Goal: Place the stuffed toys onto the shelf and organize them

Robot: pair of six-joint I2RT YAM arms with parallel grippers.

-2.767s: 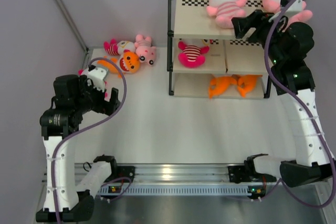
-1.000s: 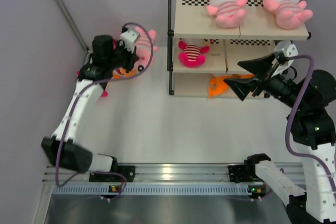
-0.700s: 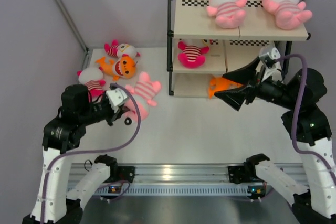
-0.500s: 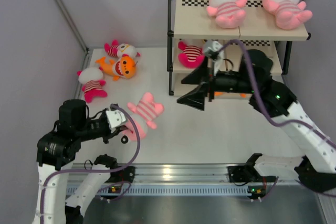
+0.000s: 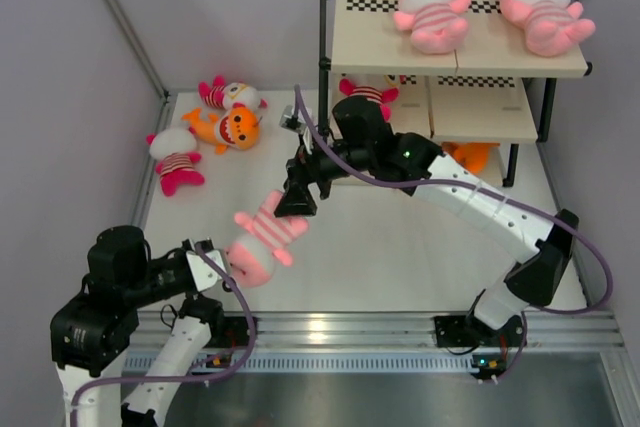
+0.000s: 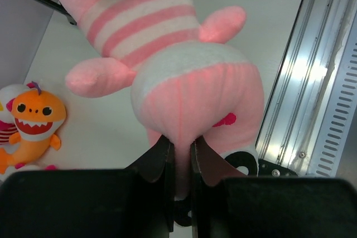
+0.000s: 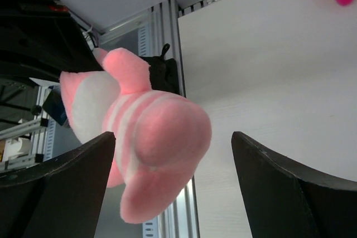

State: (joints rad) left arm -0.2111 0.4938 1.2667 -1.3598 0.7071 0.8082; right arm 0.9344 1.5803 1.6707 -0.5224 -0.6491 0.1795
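My left gripper [image 5: 218,259] is shut on a fold of a large pale pink striped toy [image 5: 262,243], which it holds above the table's front left. In the left wrist view the toy [image 6: 178,76] fills the middle, pinched at its head end by the left gripper [image 6: 179,157]. My right gripper [image 5: 297,193] is open, its fingers either side of the toy's [image 7: 150,137] foot end with gaps showing. The shelf [image 5: 370,42] carries two pale pink toys [image 5: 432,9] on top, a hot-pink toy [image 5: 365,93] in the middle and an orange fish [image 5: 472,155] below.
At the back left of the table lie a hot-pink toy [image 5: 228,94], an orange fish [image 5: 229,127] and another hot-pink toy [image 5: 176,159]. The right arm stretches across the shelf's front. A metal rail [image 5: 340,327] runs along the near edge.
The left arm has drawn the pale pink toy from the back left to the front. The right arm has left the shelf and swung left, its open fingers now around the toy's end.
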